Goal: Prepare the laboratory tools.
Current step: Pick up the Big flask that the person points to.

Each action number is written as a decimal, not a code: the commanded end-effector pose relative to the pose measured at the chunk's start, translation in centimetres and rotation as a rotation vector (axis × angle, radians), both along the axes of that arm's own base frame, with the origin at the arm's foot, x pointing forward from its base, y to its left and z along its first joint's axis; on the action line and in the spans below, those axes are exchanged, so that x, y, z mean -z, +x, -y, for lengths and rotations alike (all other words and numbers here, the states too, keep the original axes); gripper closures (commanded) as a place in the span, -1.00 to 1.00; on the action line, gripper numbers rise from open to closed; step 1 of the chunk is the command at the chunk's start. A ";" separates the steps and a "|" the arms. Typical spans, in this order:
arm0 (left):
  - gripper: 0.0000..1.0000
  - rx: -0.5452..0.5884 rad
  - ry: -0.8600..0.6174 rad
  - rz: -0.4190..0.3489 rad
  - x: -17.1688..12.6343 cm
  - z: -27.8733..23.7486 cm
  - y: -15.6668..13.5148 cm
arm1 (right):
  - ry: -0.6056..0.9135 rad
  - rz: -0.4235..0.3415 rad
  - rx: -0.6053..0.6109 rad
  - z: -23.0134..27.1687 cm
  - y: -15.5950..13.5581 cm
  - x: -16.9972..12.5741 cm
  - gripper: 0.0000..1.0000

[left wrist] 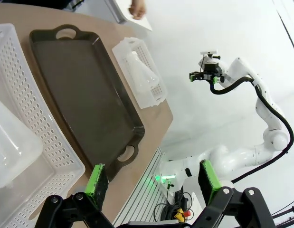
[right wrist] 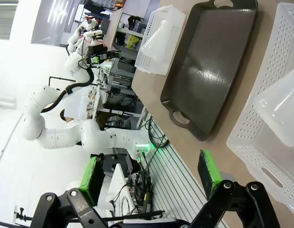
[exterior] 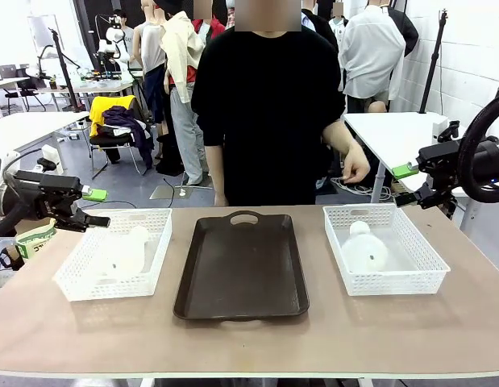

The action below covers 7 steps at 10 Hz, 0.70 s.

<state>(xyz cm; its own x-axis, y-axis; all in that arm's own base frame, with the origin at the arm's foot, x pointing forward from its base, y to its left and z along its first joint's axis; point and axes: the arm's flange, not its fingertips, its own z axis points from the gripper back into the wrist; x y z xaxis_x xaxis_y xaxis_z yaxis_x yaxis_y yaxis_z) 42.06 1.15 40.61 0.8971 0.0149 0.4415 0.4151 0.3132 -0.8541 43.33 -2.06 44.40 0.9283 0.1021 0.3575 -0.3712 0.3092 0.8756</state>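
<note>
Left pincer [exterior: 97,207] and right pincer [exterior: 405,185] both gape wide, empty. Left flask [exterior: 124,251] and right flask [exterior: 363,246] lie below them; best to straddle each neck squarely and close gently.

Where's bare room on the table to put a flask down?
Best patch: the bare floor of the brown tray, between the two baskets. Also the table strip along the near edge, in front of tray and baskets. Crowded: the left basket holds the left flask, the right basket the right flask. The gaps beside the tray are narrow.
</note>
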 end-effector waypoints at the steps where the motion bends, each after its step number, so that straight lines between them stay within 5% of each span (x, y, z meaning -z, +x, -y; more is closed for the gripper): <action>1: -1.00 0.001 -0.007 0.004 0.0 -0.1 0.0 | 0.010 -0.002 -0.009 -0.1 -0.1 0.0 -1.00; 7: -1.00 0.001 -0.007 0.004 0.0 -0.1 0.0 | 0.010 -0.002 -0.009 -0.1 -0.1 0.0 -1.00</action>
<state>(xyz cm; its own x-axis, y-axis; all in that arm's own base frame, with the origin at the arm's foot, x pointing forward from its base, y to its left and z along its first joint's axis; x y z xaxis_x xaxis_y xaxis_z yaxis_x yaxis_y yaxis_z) 42.06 1.12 40.60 0.8972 0.0141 0.4414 0.4153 0.3135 -0.8540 43.32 -2.07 44.40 0.9284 0.1022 0.3574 -0.3711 0.3087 0.8758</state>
